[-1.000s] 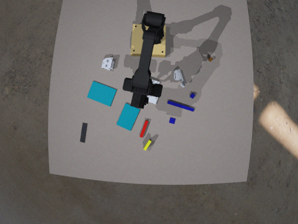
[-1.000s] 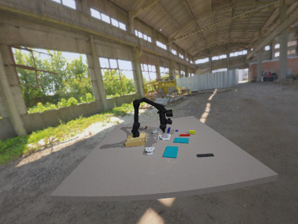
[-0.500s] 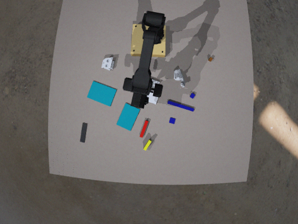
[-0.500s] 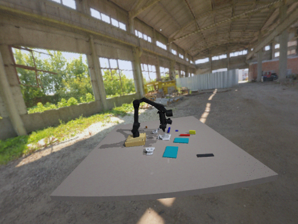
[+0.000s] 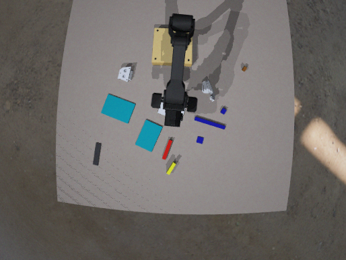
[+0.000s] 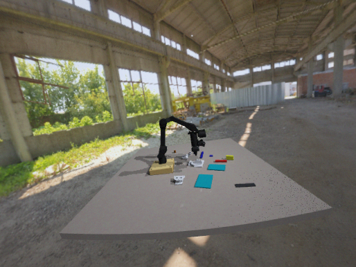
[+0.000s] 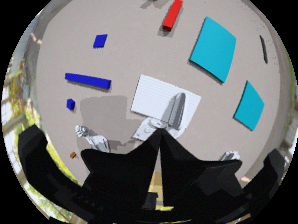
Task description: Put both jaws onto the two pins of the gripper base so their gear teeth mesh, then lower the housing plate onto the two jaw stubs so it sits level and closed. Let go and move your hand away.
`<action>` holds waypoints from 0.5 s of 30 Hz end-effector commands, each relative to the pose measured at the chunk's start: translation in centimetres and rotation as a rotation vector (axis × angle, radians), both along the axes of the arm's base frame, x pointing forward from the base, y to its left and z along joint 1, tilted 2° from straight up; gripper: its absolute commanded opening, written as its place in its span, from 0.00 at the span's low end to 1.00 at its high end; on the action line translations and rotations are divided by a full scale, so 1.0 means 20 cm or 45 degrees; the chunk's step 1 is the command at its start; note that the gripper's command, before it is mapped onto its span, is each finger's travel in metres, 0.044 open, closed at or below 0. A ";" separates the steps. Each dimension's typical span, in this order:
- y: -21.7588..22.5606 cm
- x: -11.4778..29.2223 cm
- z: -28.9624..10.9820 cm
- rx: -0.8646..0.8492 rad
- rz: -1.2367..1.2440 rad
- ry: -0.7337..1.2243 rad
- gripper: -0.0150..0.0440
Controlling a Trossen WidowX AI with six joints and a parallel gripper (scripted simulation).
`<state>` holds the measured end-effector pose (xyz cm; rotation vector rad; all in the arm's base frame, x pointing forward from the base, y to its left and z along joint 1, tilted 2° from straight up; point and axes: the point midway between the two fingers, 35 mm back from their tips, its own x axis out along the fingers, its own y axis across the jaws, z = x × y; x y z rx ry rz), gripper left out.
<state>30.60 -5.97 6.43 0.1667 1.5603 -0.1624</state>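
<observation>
The white gripper base lies flat on the table, mostly hidden under the arm in the top view. One light-grey jaw lies on the base in the wrist view; whether it sits on a pin cannot be told. The other jaw lies on the table, off to the side of the base. The white housing plate lies apart on the opposite side, partly hidden by a finger in the wrist view. My gripper is shut and empty, above the base.
Two teal plates lie beside the base. A red bar, a yellow block, a long blue bar, two small blue blocks, a black bar and an orange piece lie around.
</observation>
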 end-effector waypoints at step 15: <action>0.76 -0.08 0.04 0.026 0.524 0.008 0.25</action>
